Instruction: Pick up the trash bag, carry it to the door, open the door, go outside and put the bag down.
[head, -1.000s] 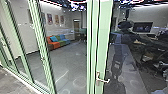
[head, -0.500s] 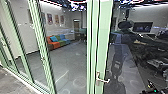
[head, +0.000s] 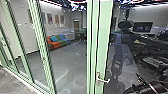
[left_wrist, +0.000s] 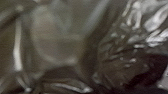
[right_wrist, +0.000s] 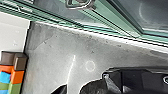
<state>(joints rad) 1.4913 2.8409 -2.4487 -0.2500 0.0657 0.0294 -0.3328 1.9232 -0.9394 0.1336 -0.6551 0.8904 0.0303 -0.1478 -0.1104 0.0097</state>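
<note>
Dark, shiny, crumpled plastic of the trash bag (left_wrist: 130, 52) lies very close to the camera in the left wrist view. In the head view the green-framed glass door (head: 103, 42) stands upright, with a metal lever handle (head: 102, 78) low on its frame. My right gripper and its dark arm (head: 147, 88) reach in at the lower right, right of the handle and apart from it. The handle (right_wrist: 80, 3) also appears at the edge of the right wrist view, against the green frame.
Glass panels with green frames (head: 41, 40) run along the left. Behind the glass are a grey floor (head: 75, 65) and a sofa of orange, green and blue blocks (head: 58, 42). Dark reflections cross the right-hand glass.
The right arm has come into the head view from the lower right and extended further left, towards the handle. The camera's view has barely shifted.
</note>
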